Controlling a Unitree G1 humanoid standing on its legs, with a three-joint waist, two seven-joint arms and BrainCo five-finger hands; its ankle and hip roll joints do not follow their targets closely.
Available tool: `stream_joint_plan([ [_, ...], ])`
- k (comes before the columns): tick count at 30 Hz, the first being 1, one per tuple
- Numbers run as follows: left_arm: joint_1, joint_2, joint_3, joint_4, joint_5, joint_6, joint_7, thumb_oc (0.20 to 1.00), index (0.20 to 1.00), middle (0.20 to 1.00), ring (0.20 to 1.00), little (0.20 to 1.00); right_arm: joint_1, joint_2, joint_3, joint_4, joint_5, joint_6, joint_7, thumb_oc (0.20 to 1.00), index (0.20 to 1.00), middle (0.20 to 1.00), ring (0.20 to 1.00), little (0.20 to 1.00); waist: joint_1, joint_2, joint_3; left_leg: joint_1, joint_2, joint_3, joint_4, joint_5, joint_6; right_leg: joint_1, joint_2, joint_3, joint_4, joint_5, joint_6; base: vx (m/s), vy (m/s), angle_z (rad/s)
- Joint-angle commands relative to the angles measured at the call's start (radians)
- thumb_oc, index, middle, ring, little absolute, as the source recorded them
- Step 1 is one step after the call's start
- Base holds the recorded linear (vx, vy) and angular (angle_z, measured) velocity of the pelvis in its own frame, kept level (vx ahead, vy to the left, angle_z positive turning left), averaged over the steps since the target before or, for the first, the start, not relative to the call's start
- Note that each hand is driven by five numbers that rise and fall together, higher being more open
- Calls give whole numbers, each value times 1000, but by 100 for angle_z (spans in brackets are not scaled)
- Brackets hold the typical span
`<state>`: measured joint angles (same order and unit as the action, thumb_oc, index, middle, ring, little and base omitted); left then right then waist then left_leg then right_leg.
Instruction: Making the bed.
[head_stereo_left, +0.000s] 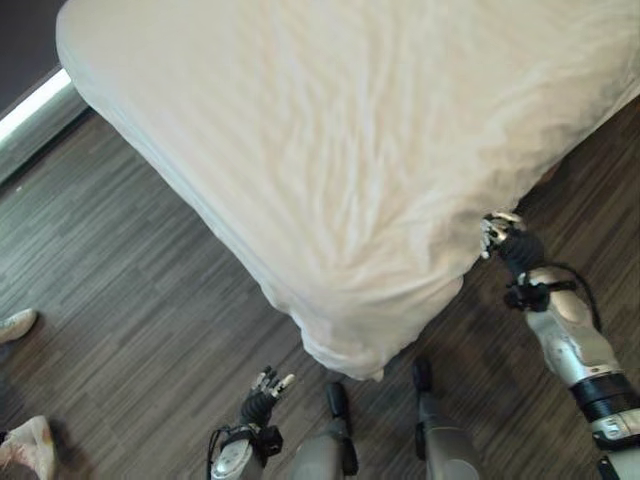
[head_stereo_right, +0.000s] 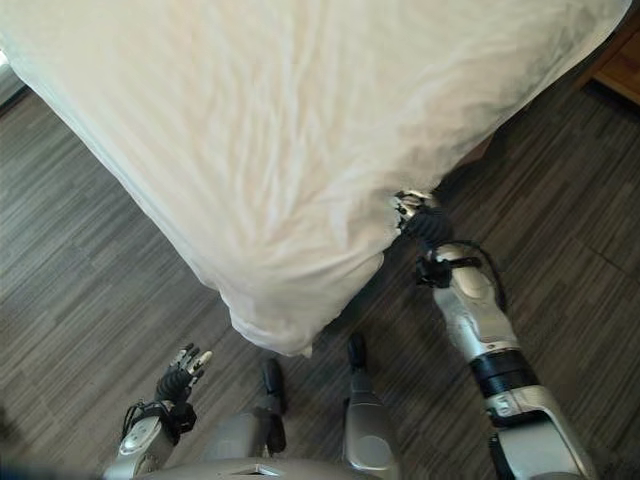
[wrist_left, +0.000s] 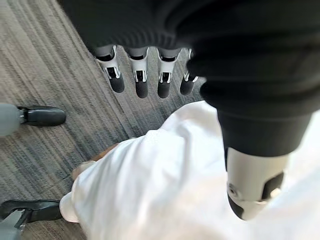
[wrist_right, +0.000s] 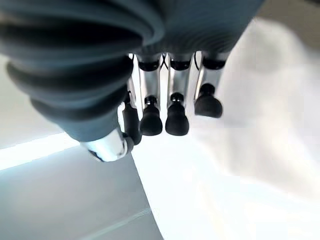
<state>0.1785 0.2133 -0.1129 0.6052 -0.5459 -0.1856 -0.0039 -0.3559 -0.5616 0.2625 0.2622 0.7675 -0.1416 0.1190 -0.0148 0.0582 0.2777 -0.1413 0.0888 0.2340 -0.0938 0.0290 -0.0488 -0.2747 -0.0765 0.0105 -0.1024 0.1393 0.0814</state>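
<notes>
A bed under a rumpled white sheet (head_stereo_left: 330, 150) fills the upper part of the eye views, with its corner (head_stereo_right: 275, 335) hanging low toward me. My right hand (head_stereo_right: 415, 218) is at the sheet's right edge, fingers (wrist_right: 151, 122) curled toward the thumb and pinching the cloth, which creases toward the hand. Low on the left, my left hand (head_stereo_left: 263, 395) hangs over the floor short of the bed corner. Its fingers (wrist_left: 141, 80) are straight and hold nothing, and the draped corner (wrist_left: 150, 185) lies past them.
Dark wood-plank floor (head_stereo_left: 120, 270) surrounds the bed. A person's light shoes (head_stereo_left: 15, 325) (head_stereo_left: 25, 445) stand at the far left. A pale baseboard strip (head_stereo_left: 35, 105) runs at the upper left. A brown wooden piece of furniture (head_stereo_right: 620, 60) sits at the upper right.
</notes>
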Motion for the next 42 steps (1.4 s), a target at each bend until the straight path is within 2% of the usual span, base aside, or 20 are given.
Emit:
stream_joint_plan([
  [1,-50,35,-14,44,-8,-21,10,1000,1000,1000,1000,1000,-63,-2,101,-122,15,-12,62,200,200,200,200,200,23,-51,15,0,37,-9,7,66,-48,25,-85,-48,15,14,91,-3,-9,-4],
  [8,-66,27,-38,46,14,-18,15,1000,1000,1000,1000,1000,-86,29,185,-203,8,-6,86,200,200,200,200,200,21,-41,18,-11,38,-17,7,72,-50,18,-85,-55,15,14,88,1,-5,-2],
  [14,-74,33,-47,56,15,-23,19,1000,1000,1000,1000,1000,-98,47,170,-107,5,-9,50,200,200,200,200,200,29,-27,32,-39,32,-36,7,79,-50,5,-93,-69,15,17,87,-22,-4,3],
  [15,-86,40,-59,48,5,-26,20,1000,1000,1000,1000,1000,-104,70,126,-17,33,-21,13,200,200,200,200,200,30,-13,48,-62,28,-51,7,87,-53,-9,-95,-69,15,20,83,-53,-15,9],
  [17,-91,40,-56,52,1,-29,24,1000,1000,1000,1000,1000,-82,86,84,24,34,-25,-4,200,200,200,200,200,31,-4,49,-77,25,-64,7,91,-52,-15,-97,-77,15,18,79,-15,-16,27],
  [19,-98,29,-54,65,-25,-27,34,1000,1000,1000,1000,1000,-57,155,16,221,59,-16,-47,200,200,200,200,200,33,11,57,-82,26,-66,7,93,-52,-17,-95,-82,15,14,77,46,9,17],
  [20,-101,24,-48,73,-23,-24,40,1000,1000,1000,1000,1000,-5,196,-6,267,69,-6,-49,200,200,200,200,200,29,11,60,-77,27,-66,7,91,-52,-14,-93,-81,15,12,76,60,6,-2],
  [22,-103,18,-36,87,-15,-24,45,1000,1000,1000,1000,1000,70,222,-14,319,30,9,-43,200,200,200,200,200,21,9,60,-74,27,-66,7,89,-52,-10,-93,-81,15,8,74,43,-6,-1],
  [24,-113,17,-26,81,-13,-29,44,1000,1000,1000,1000,1000,157,249,-88,482,5,16,-49,200,200,200,200,200,6,8,58,-71,24,-69,7,84,-52,-6,-93,-82,15,3,74,36,7,0],
  [28,-110,19,-5,68,-18,-35,40,1000,1000,1000,1000,1000,231,233,-238,643,-21,-3,-88,200,200,200,200,200,-18,2,46,-56,19,-76,7,73,-51,14,-92,-83,15,-7,76,65,9,5],
  [29,-98,28,45,68,-8,-35,63,1000,1000,1000,1000,1000,349,231,-415,523,-66,-80,-223,881,881,881,881,881,-45,-16,10,-14,23,-76,7,57,-47,56,-89,-84,16,-22,78,154,-8,11],
  [30,-91,27,56,70,2,-35,70,1000,1000,1000,1000,1000,381,234,-439,469,-107,-93,-249,1000,1000,1000,1000,1000,-52,-21,-5,-4,24,-76,7,53,-45,68,-88,-85,18,-26,77,181,-9,3],
  [32,-75,25,82,78,27,-37,98,1000,1000,1000,1000,1000,470,256,-502,282,-231,-131,-342,1000,1000,1000,1000,1000,-69,-32,-56,47,26,-78,7,37,-40,121,-87,-91,24,-45,79,168,14,4],
  [35,-58,20,109,69,35,-39,114,1000,1000,1000,1000,1000,510,279,-501,157,-342,-131,-385,1000,1000,1000,1000,1000,-72,-45,-107,119,23,-96,13,15,-30,191,-91,-91,61,-83,79,143,45,16],
  [38,-28,16,148,39,32,-41,116,1000,1000,1000,1000,1000,539,296,-470,85,-375,-124,-349,1000,1000,1000,1000,1000,-65,-57,-147,181,12,-106,22,-11,-16,252,-102,-89,81,-102,80,93,74,17],
  [42,14,24,188,-38,46,-43,101,1000,1000,1000,1000,1000,578,297,-468,15,-415,-122,-325,1000,1000,1000,1000,1000,-65,-72,-188,221,-2,-89,47,-50,1,278,-124,-69,81,-97,100,30,125,-5],
])
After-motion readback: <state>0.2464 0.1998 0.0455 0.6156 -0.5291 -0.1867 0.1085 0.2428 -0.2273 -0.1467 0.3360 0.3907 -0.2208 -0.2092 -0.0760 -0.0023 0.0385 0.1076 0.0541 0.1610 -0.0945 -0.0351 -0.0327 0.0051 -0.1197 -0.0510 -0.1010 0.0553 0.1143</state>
